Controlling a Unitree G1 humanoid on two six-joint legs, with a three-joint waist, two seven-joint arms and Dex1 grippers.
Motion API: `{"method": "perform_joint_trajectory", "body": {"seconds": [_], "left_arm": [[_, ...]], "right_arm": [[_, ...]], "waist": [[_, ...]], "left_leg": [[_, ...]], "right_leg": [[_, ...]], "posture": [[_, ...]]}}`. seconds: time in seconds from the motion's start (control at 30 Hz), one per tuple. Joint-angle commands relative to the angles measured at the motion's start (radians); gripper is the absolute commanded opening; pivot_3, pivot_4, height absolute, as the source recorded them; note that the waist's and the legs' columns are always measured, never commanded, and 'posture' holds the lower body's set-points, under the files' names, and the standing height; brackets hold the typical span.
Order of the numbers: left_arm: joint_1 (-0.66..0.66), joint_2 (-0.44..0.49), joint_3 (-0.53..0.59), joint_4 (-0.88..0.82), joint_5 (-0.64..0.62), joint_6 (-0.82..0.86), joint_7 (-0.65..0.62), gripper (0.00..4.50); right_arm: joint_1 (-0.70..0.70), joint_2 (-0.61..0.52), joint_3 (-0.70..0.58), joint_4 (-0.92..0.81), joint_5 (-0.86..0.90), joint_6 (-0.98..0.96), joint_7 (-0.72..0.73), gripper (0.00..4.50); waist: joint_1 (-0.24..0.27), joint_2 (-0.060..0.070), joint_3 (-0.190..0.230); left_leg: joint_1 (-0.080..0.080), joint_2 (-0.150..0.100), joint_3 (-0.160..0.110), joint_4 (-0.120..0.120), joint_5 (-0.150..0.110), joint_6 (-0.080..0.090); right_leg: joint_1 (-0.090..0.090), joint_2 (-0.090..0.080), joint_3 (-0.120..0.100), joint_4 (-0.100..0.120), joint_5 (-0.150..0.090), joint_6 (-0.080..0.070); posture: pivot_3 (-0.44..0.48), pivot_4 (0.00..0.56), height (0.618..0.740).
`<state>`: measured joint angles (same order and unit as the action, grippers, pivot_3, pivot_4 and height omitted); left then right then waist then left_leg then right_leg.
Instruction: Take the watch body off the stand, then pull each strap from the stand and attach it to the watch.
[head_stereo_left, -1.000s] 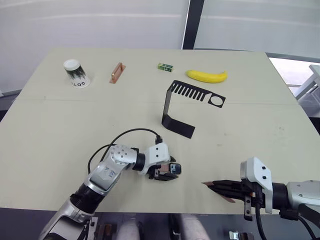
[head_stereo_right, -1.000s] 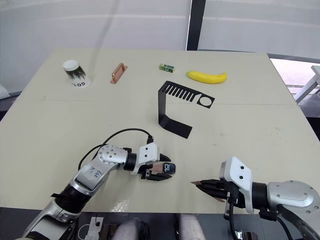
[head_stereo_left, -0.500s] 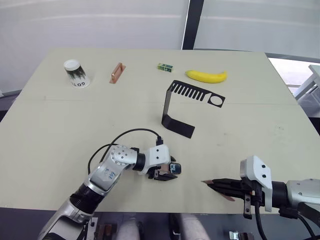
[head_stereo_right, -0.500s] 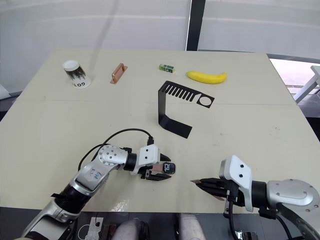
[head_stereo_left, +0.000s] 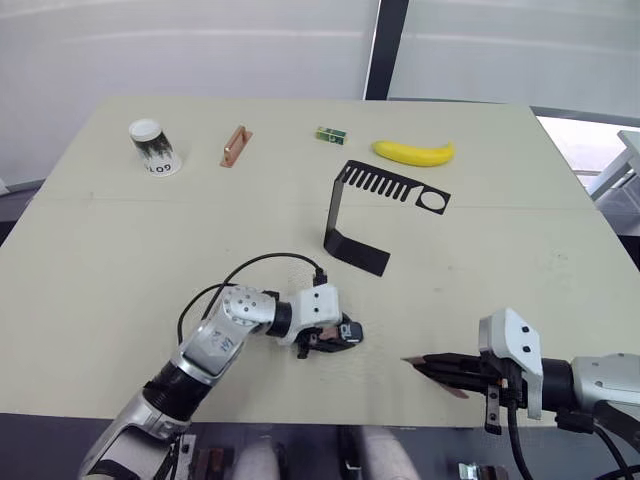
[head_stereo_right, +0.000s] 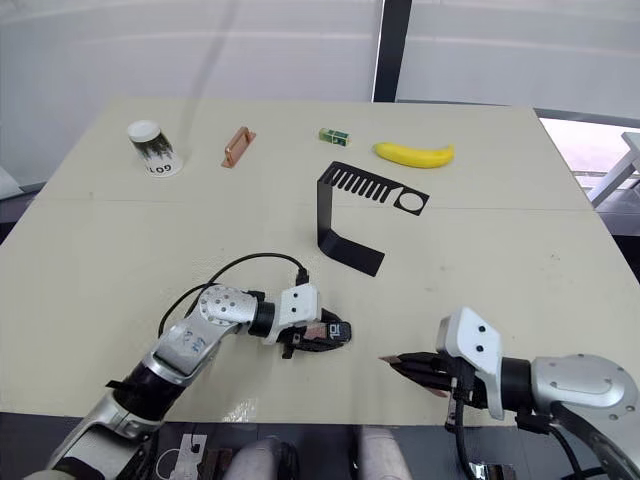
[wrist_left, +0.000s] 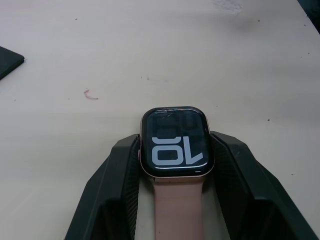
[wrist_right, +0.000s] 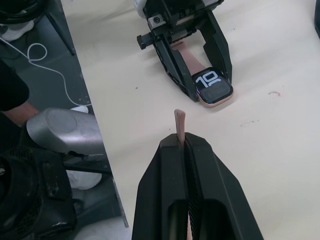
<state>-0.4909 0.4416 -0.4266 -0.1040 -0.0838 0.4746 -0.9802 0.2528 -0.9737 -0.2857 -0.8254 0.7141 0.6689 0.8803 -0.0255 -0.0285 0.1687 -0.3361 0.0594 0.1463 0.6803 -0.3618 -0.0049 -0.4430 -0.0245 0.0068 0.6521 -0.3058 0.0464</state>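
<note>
Left gripper (wrist_left: 172, 165) pinches the watch body (wrist_left: 173, 144), one strap (wrist_left: 178, 210) already fitted, low at the table's (head_stereo_left: 120, 270) near centre. Right gripper (wrist_right: 180, 145), near right, clamps the second strap (wrist_right: 179, 126) edge-on. Stand (head_stereo_left: 370, 215) sits farther back, bare.

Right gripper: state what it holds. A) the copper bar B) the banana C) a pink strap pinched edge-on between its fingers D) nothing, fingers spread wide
C: in the right wrist view the right gripper has its fingers closed on a thin pink strap that sticks out past the fingertips, while the banana and copper bar lie at the table's far side.
</note>
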Motion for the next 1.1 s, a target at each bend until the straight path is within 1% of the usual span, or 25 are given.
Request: {"method": "perform_joint_trajectory", "body": {"seconds": [0.03, 0.07, 0.13, 0.23, 0.3, 0.47, 0.63, 0.87, 1.1], "left_arm": [[-0.075, -0.021, 0.08, 0.025, -0.153, 0.25, -0.066, 1.6], [-0.102, -0.021, 0.1, 0.037, -0.208, 0.335, -0.097, 1.6], [-0.149, -0.014, 0.132, 0.087, -0.293, 0.436, -0.162, 1.6], [-0.199, 0.012, 0.139, 0.152, -0.36, 0.501, -0.246, 1.6], [-0.235, 0.012, 0.142, 0.205, -0.385, 0.522, -0.277, 1.6], [-0.312, -0.028, 0.135, 0.344, -0.376, 0.496, -0.284, 1.6], [-0.338, -0.049, 0.124, 0.409, -0.361, 0.472, -0.286, 1.6], [-0.345, -0.068, 0.129, 0.415, -0.374, 0.495, -0.275, 1.6], [-0.338, -0.068, 0.132, 0.405, -0.376, 0.502, -0.272, 1.6]], "right_arm": [[-0.065, -0.012, 0.027, -0.044, -0.063, -0.036, -0.037, 0.0], [-0.092, -0.015, 0.049, -0.044, -0.099, -0.046, -0.051, 0.0], [-0.149, -0.022, 0.103, -0.038, -0.185, -0.073, -0.08, 0.0], [-0.215, -0.029, 0.172, -0.039, -0.284, -0.097, -0.107, 0.0], [-0.253, -0.029, 0.217, -0.044, -0.35, -0.106, -0.134, 0.0], [-0.288, -0.025, 0.296, -0.063, -0.449, -0.108, -0.153, 0.0], [-0.302, -0.013, 0.327, -0.065, -0.495, -0.105, -0.155, 0.0], [-0.328, 0.022, 0.361, -0.069, -0.529, -0.088, -0.161, 0.0], [-0.343, 0.041, 0.367, -0.056, -0.552, -0.088, -0.149, 0.0]], "waist": [[-0.002, 0.0, 0.0], [-0.003, 0.0, 0.0], [-0.004, 0.0, 0.0], [-0.003, 0.0, 0.0], [-0.002, 0.0, 0.0], [0.001, 0.0, 0.0], [-0.002, 0.0, 0.0], [-0.001, 0.0, 0.0], [-0.002, 0.0, 0.0]], "left_leg": [[0.0, 0.0, 0.0, 0.001, 0.0, 0.0], [0.0, 0.0, 0.0, 0.001, 0.0, 0.0], [0.0, 0.0, 0.0, 0.001, 0.0, 0.0], [0.0, 0.0, 0.0, 0.001, 0.0, -0.001], [0.0, 0.0, 0.0, 0.001, 0.0, -0.001], [-0.001, -0.001, 0.0, 0.003, 0.0, -0.001], [-0.001, -0.001, 0.0, 0.002, 0.0, -0.001], [-0.001, -0.001, 0.0, 0.003, 0.0, -0.001], [-0.001, -0.001, 0.0, 0.003, 0.0, -0.001]], "right_leg": [[0.0, 0.0, 0.0, 0.0, 0.0, 0.0], [0.0, 0.0, 0.0, 0.001, 0.0, 0.0], [0.0, 0.0, 0.0, 0.001, 0.0, -0.001], [-0.001, 0.001, -0.001, 0.001, -0.001, -0.001], [-0.001, 0.001, -0.001, 0.001, -0.001, -0.001], [-0.001, 0.0, -0.001, 0.001, -0.001, -0.001], [-0.001, 0.0, -0.001, 0.002, -0.001, -0.001], [-0.001, 0.0, -0.001, 0.003, -0.001, -0.001], [-0.001, 0.0, -0.001, 0.003, -0.001, -0.001]], "posture": [[0.0, 0.15, 0.74], [0.0, 0.15, 0.74], [0.0, 0.15, 0.74], [0.0, 0.15, 0.74], [0.0, 0.15, 0.74], [0.0, 0.15, 0.74], [0.0, 0.15, 0.74], [0.0, 0.15, 0.74], [0.0, 0.15, 0.74]]}}
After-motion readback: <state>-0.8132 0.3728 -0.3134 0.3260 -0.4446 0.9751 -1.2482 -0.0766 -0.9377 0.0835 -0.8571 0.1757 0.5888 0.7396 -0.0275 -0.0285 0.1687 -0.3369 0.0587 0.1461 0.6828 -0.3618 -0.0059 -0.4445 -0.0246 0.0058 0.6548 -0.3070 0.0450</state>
